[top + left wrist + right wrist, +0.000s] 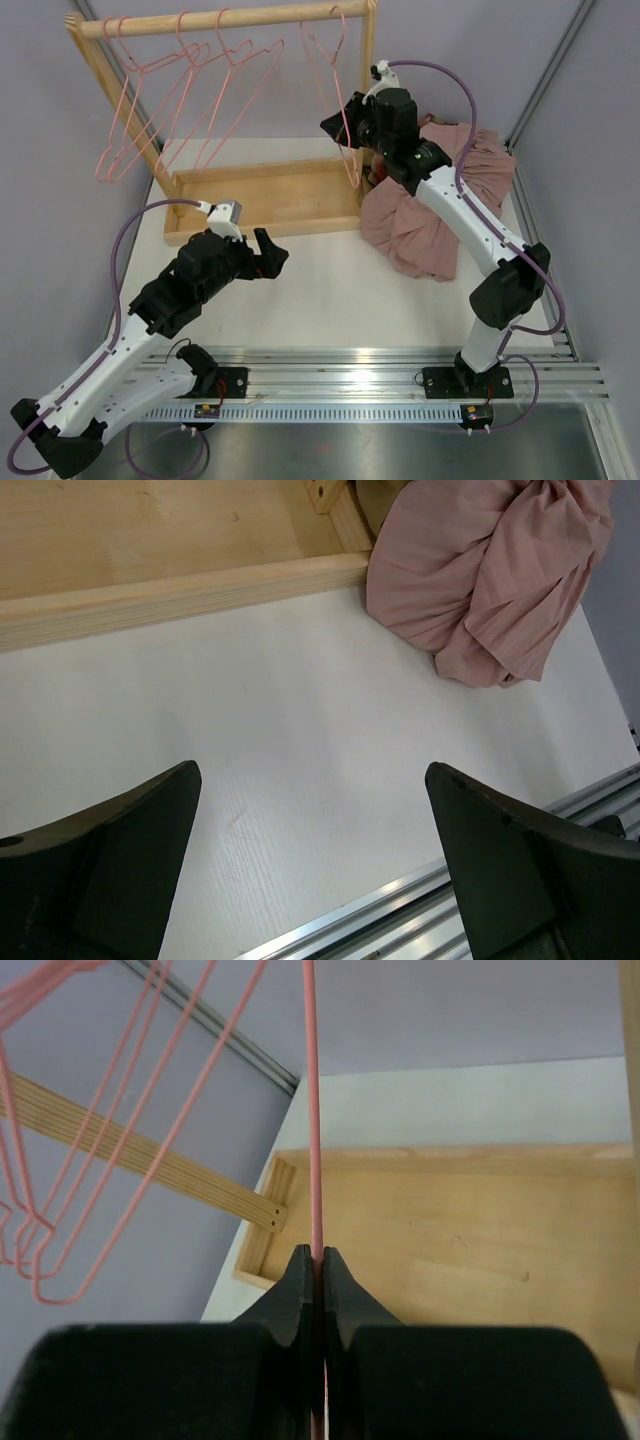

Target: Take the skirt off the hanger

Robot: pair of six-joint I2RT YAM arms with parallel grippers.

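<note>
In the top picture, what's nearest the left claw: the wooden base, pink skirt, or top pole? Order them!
1. The wooden base, just behind the left gripper.
2. The pink skirt, off to the right.
3. The top pole, far back.

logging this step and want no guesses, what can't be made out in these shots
- Right wrist view: the right gripper is shut on the hanger wire; its hook and bottom run off the frame.
- Top view: the right arm covers part of the skirt and hides whether it touches the hanger.
- Left wrist view: the skirt is cut off by the top edge.
</note>
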